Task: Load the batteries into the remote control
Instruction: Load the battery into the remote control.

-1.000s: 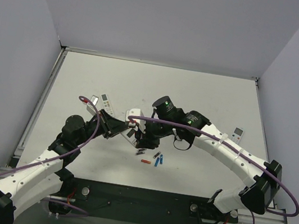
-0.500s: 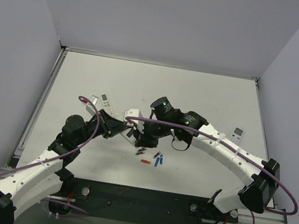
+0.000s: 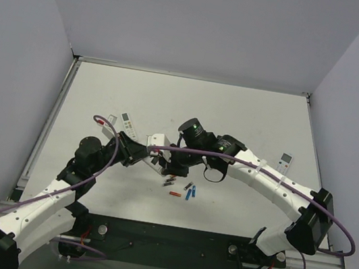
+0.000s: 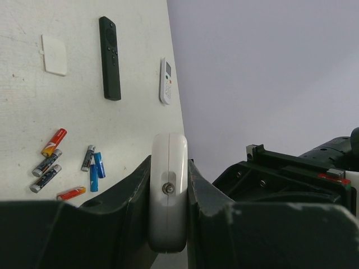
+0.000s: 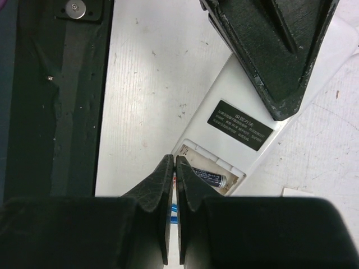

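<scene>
— Where is the remote control?

— Just left of the middle of the bench (image 3: 238, 110) in the top view. Your left gripper (image 4: 168, 165) is clamped on the remote control (image 5: 224, 144), one finger on its front and one on its back. Its white back, with the dark label (image 5: 240, 125), faces your right wrist camera. The compartment (image 5: 193, 157) is uncovered, and one dark battery (image 5: 210, 179) lies in it.

— And my right side?

— Your right gripper (image 5: 173, 159) has its tips at the compartment's edge, with the fingers drawn together to a thin slit. A streak of red and blue shows in that slit. No battery is pinched there; the loose batteries on the bench are showing through.

— What moved in the last second?

— Your right arm slid toward 9 o'clock and a little toward 6, bringing the wrist nearer the left gripper and the tips closer to the remote. The remote itself has barely shifted. The loose batteries (image 3: 189, 192) lie where they were, on the bench near the remote at its 5 o'clock.

— Anything else around?

— A slim white remote (image 3: 128, 124) sits near, at 10 o'clock. A small white remote (image 3: 285, 161) is well apart at 3 o'clock, by the bench's right edge. The left wrist view also shows a black remote (image 4: 109, 58) with a flat white panel (image 4: 54, 54) beside it, beyond the batteries.
</scene>
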`<control>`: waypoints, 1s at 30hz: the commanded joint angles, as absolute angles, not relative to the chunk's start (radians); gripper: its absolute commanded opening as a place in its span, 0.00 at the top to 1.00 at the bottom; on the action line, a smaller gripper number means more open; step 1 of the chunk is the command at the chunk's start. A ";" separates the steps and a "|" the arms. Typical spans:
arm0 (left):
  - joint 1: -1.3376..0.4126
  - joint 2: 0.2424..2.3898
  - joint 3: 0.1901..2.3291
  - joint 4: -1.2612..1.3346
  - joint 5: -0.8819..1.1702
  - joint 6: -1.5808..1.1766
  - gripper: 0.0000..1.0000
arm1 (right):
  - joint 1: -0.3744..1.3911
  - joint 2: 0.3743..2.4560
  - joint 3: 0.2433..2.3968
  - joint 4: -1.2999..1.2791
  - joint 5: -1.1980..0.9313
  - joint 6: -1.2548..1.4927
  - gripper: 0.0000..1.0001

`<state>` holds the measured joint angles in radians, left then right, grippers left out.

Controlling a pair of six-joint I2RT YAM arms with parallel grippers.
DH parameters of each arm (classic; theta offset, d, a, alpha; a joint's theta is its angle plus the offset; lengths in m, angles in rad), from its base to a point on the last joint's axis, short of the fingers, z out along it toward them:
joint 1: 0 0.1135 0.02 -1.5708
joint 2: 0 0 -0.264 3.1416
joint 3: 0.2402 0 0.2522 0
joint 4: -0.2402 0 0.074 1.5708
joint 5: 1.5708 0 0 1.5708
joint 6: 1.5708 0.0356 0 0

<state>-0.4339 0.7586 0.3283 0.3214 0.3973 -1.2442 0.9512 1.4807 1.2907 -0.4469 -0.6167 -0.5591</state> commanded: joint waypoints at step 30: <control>-0.407 0.655 0.238 0.419 0.287 -1.066 1.00 | 0.861 1.282 1.114 -0.267 -0.272 -0.045 0.38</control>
<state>-0.4156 0.6701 0.2878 0.3347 0.3218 -1.1206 0.9276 1.3186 1.1580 -0.2646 -0.3809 -0.1898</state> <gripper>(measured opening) 0.314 0.606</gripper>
